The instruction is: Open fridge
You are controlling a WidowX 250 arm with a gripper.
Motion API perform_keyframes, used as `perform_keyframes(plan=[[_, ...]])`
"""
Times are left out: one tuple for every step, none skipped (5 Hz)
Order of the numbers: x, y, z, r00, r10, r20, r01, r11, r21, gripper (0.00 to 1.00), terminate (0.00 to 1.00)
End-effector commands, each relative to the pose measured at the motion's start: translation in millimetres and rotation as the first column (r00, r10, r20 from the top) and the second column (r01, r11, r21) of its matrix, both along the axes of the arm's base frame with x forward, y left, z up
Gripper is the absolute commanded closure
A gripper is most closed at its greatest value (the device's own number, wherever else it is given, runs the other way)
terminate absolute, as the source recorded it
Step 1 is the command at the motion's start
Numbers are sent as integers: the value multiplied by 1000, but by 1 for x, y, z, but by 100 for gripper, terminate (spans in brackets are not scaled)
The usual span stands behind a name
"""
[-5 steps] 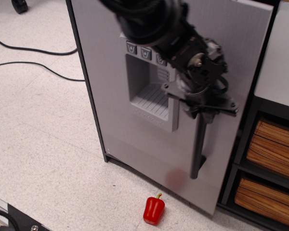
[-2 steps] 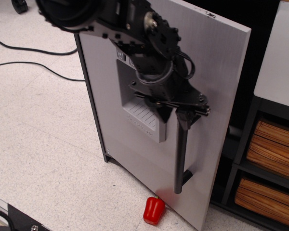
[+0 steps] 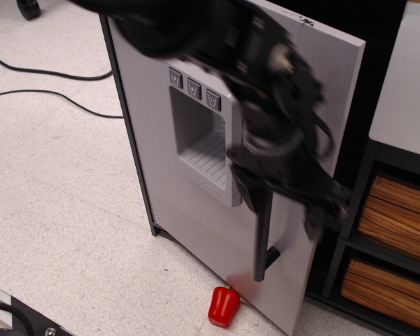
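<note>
Left of the fridge (image 3: 196, 231), two black cables (image 3: 49, 84) trail across the speckled floor (image 3: 63, 210). The fridge stands at centre with its silver-grey door swung partly out from the black frame, a dark gap showing along its right edge. Set into the door, the grey dispenser recess (image 3: 199, 150) (three buttons above it) holds nothing that can be seen. Just right of the recess runs the long black handle (image 3: 261, 238). The gripper (image 3: 283, 185) hangs in front of the handle's upper part, smeared by motion blur, so whether it is parted or clamped is impossible to tell. Below the door's lower corner lies a red pepper (image 3: 223, 306). Right of the fridge, a dark shelf unit (image 3: 378, 231) carries two wooden-look drawers (image 3: 395, 224), their contents unseen.
</note>
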State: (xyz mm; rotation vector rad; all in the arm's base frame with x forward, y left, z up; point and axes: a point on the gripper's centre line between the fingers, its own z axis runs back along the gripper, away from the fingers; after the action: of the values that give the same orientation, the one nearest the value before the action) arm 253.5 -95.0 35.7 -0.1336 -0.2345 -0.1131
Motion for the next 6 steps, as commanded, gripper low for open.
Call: perform_keyframes(plan=[[25,-64,-16,995,-100,10,100,995,12,0,0],[43,-96,-31,985,-169,-13,170,985,28,0,0],[62,-113,-30,985,-170,35,169,985,36,0,0],[84,-113,-28,990,-136,23,136,991,21,0,0],[96,-105,-25,991,-130,21,128,989,71,0,0],[92,-90,-24,993,-120,23,116,985,130,0,0]])
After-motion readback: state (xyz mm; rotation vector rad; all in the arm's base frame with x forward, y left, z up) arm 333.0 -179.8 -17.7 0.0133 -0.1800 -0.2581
